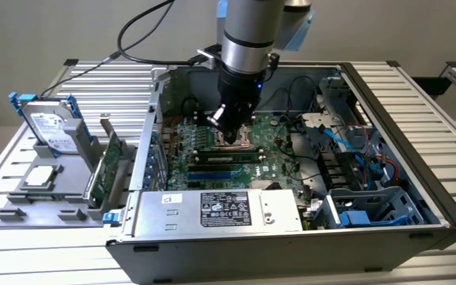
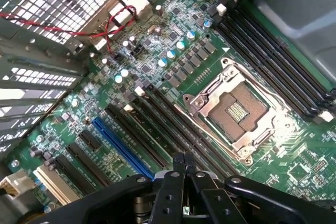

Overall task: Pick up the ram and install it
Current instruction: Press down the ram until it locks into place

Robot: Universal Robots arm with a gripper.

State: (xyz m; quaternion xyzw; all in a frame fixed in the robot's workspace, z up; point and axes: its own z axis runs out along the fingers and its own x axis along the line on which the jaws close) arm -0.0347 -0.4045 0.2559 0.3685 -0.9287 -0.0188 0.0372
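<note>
Reaching straight down into the open computer case (image 1: 418,178), the arm (image 1: 248,35) stands near vertical, wrist cable looping off toward the exterior view's left; gripper (image 1: 233,126) low over the motherboard (image 1: 272,169), just above the CPU socket (image 2: 239,111); fingers (image 2: 176,182) pressed together, tips meeting with nothing pinched between them, hanging over the row of dark memory slots (image 2: 173,135) beside the socket; the ram (image 1: 228,158) lying seated flat along a slot just in front of the gripper in the exterior view, green strip with dark chips; apart from the fingers; outside the case, at the exterior view's left, hard drive (image 1: 50,127) and expansion card (image 1: 105,166) upright in a grey holder (image 1: 30,211).
</note>
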